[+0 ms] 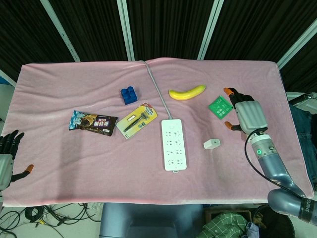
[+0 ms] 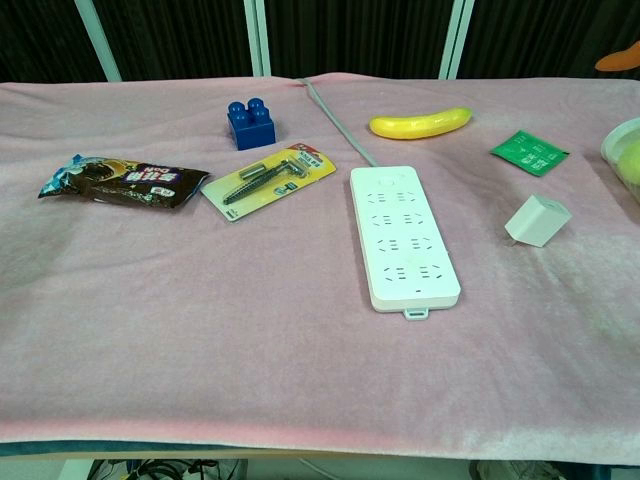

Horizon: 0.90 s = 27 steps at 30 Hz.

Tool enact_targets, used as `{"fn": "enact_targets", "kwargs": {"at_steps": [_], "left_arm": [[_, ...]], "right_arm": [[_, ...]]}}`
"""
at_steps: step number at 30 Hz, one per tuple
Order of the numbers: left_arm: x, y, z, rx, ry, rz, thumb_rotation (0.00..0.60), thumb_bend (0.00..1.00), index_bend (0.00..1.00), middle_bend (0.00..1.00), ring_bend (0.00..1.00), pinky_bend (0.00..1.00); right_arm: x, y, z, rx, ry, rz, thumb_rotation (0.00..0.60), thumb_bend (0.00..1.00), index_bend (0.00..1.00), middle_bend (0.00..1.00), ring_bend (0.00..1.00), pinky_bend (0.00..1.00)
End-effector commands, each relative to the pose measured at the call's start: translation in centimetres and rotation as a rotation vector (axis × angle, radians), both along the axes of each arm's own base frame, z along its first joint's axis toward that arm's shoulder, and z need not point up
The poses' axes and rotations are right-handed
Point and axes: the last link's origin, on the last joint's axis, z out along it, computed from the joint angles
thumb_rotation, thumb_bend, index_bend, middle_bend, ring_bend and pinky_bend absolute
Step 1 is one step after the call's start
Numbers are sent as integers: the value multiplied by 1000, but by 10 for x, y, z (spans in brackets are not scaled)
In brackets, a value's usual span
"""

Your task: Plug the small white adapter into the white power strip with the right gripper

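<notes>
Adapter [image 1: 212, 144] is sitting loose on the pink cloth [image 1: 74, 158], just right of the strip [image 1: 174, 144], not touching it. So you're at the very start, nothing grabbed yet. Your right hand [image 1: 246, 113] hovers spread and empty beyond the adapter, near the green packet [image 1: 219, 106]. Next I'd say bring it back toward you, pinch the adapter, and line its prongs up with a socket. Left hand [image 1: 7, 153] idles open at the table's edge. Dark curtains [image 1: 173, 27] hang behind.
</notes>
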Motion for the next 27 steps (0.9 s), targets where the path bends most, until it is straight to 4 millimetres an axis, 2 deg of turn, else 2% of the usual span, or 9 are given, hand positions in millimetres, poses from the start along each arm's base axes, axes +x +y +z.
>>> {"fn": "enact_targets", "kwargs": {"at_steps": [1, 16, 22, 27], "left_arm": [[0, -1, 0, 0, -1, 1, 600, 221, 16, 0, 0, 0], [1, -1, -1, -3, -1, 4, 600, 224, 11, 0, 0, 0], [4, -4, -4, -10, 6, -10, 600, 225, 10, 0, 0, 0], [3, -6, -2, 3, 0, -2, 600, 226, 10, 0, 0, 0]], "right_arm": [[10, 0, 0, 1, 2, 8, 600, 116, 74, 100, 213, 237], [2, 12, 0, 10, -39, -35, 600, 115, 75, 102, 213, 237], [-9, 24, -11, 42, -46, -45, 600, 116, 75, 102, 212, 237], [-15, 24, -18, 56, -38, -43, 600, 115, 75, 102, 212, 237]]}}
